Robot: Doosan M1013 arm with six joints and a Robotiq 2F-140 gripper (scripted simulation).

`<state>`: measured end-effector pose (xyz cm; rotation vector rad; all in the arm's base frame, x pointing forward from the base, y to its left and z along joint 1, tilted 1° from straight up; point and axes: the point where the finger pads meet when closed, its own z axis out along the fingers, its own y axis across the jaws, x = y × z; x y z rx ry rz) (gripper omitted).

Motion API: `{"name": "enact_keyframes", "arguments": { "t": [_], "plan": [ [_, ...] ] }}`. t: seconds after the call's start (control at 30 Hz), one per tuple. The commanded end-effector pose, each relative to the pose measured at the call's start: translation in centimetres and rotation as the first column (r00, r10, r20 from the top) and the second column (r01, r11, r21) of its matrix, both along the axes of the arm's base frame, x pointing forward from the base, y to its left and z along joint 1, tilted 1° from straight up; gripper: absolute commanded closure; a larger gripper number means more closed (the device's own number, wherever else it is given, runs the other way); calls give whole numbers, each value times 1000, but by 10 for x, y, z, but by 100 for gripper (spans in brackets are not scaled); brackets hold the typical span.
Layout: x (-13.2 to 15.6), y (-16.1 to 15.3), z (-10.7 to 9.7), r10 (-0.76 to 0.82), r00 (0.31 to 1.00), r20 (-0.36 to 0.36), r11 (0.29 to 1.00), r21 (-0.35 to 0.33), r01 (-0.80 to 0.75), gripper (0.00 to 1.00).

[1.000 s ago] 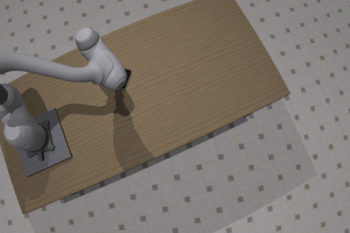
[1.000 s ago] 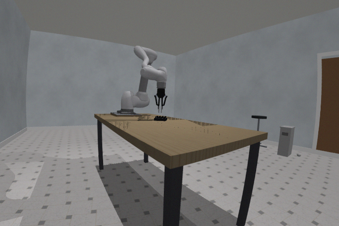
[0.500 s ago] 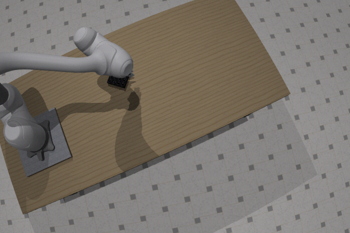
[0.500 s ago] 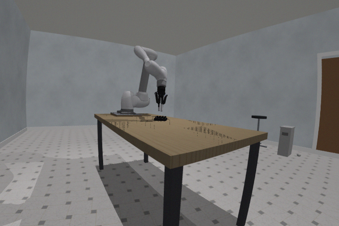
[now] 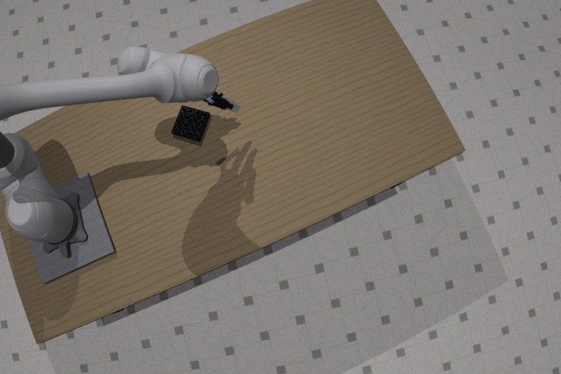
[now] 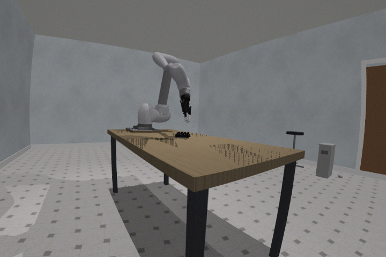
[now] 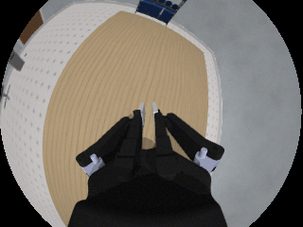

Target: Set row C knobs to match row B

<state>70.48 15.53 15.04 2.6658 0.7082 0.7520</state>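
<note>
The black knob box (image 5: 191, 123) (image 6: 182, 135) stands on the wooden table (image 5: 316, 110) (image 6: 217, 157), with several dark knobs on top; their white lines are too small to read. My gripper (image 5: 233, 106) (image 6: 186, 120) (image 7: 148, 108) hangs tilted well above the table, beside and above the box on its far side. Its fingers are nearly together with nothing between them. In the wrist view only bare table shows past the fingertips; the box is out of that view.
The arm's grey base plate (image 5: 75, 246) (image 6: 140, 129) sits at one end of the table. A stool (image 6: 294, 134) and a grey bin (image 6: 325, 159) stand on the floor beyond the table, near a brown door (image 6: 380, 118).
</note>
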Motion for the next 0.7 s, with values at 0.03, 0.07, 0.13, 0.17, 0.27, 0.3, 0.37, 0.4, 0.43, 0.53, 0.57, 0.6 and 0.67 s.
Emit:
{"name": "enact_keyframes", "arguments": {
  "t": [0.03,0.07,0.13,0.17,0.27,0.3,0.37,0.4,0.43,0.53,0.57,0.6,0.67],
  "plan": [
    [16,2,9,100,994,42,994,-53,-98,88],
    [28,6,17,188,980,66,978,-104,-181,88],
    [34,9,22,234,969,76,966,-132,-223,88],
    [38,11,24,265,961,82,956,-150,-251,88],
    [49,18,33,357,929,95,920,-208,-332,88],
    [52,21,35,387,917,98,906,-227,-358,88],
    [58,26,40,446,889,101,874,-265,-408,88],
    [61,29,43,475,874,101,856,-284,-432,88],
    [64,32,45,503,858,100,837,-304,-455,88],
    [71,41,52,585,805,93,774,-360,-521,88],
    [71,41,52,585,805,93,774,-360,-521,88],
    [71,41,52,585,805,93,774,-360,-521,88],
    [78,52,59,674,735,76,689,-423,-588,88]
  ]
}}
